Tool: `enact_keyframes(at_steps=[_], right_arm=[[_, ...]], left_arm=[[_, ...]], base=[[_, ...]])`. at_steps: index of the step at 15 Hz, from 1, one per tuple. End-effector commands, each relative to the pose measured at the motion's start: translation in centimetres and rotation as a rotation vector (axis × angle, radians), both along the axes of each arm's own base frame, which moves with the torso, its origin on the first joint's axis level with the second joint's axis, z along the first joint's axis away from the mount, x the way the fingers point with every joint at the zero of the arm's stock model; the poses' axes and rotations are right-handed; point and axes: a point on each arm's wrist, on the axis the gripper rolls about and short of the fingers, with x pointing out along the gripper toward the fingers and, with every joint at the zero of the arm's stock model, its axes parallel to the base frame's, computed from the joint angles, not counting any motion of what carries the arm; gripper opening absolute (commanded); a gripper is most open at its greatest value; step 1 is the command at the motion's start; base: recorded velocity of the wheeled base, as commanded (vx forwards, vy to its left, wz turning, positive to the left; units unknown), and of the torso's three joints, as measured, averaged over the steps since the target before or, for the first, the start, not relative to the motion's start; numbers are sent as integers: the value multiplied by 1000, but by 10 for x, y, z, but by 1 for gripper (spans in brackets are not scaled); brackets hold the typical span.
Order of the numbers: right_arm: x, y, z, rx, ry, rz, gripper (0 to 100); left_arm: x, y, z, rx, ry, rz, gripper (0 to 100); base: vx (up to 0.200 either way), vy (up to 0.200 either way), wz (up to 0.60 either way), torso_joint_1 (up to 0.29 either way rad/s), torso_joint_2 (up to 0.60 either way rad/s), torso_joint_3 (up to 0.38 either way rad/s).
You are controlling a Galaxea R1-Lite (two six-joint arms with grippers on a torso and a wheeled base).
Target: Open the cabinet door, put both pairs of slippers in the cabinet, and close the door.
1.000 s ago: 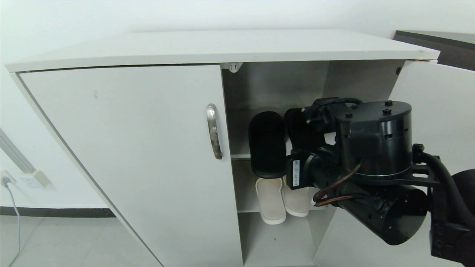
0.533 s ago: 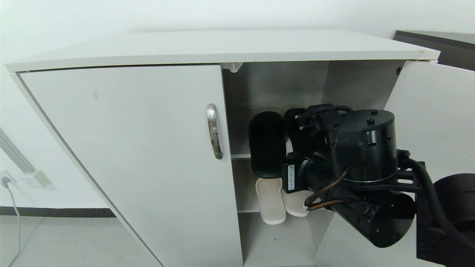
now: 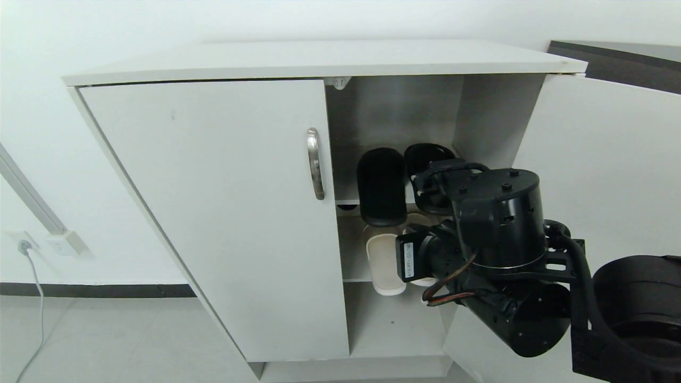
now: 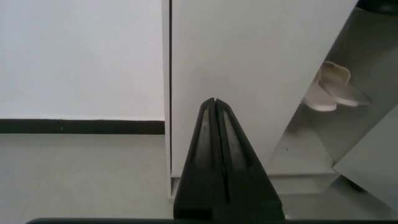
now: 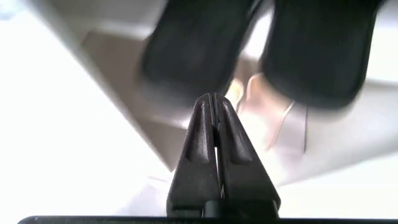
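Note:
The white cabinet [image 3: 319, 58] has its left door [image 3: 213, 213] shut and its right door [image 3: 601, 159] swung open. A pair of black slippers [image 3: 381, 186] sits on the upper shelf, heels sticking out past its edge. On the shelf below lies a pair of white slippers [image 3: 384, 263]. My right arm is in front of the open side. The right gripper [image 5: 214, 98] is shut on nothing and points at the black slippers [image 5: 199, 43], with the white slippers [image 5: 267, 112] below them. My left gripper [image 4: 214, 102] is shut and held low before the closed door, white slippers [image 4: 333, 87] off to one side.
A metal handle [image 3: 315, 164] runs down the closed door's inner edge. The cabinet's bottom shelf [image 3: 393, 324] is bare. A wall socket [image 3: 24, 247] with a cable and a slanting conduit are at the far left, above grey floor.
The whole head picture has shifted and the cabinet looks farther off, so the camera has moved. In it, the right arm sits lower and more to the left, farther from the black slippers.

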Motion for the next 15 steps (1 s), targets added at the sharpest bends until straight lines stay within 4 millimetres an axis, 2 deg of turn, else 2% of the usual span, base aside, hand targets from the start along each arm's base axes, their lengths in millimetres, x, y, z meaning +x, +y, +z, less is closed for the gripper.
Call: enact_keyframes(at_steps=[1, 11, 15], right_arm=[[0, 1, -2, -6, 4, 2, 0], [8, -1, -14, -49, 20, -19, 0], [8, -2, -16, -56, 22, -20, 0]], left_arm=[[0, 0, 0, 0, 0, 1, 0], [0, 0, 0, 1, 0, 1, 0], [0, 0, 0, 1, 0, 1, 0]], base=[[-200, 0, 0, 7, 2, 7], [-200, 0, 0, 1, 1, 2], [0, 0, 0, 0, 0, 0]])
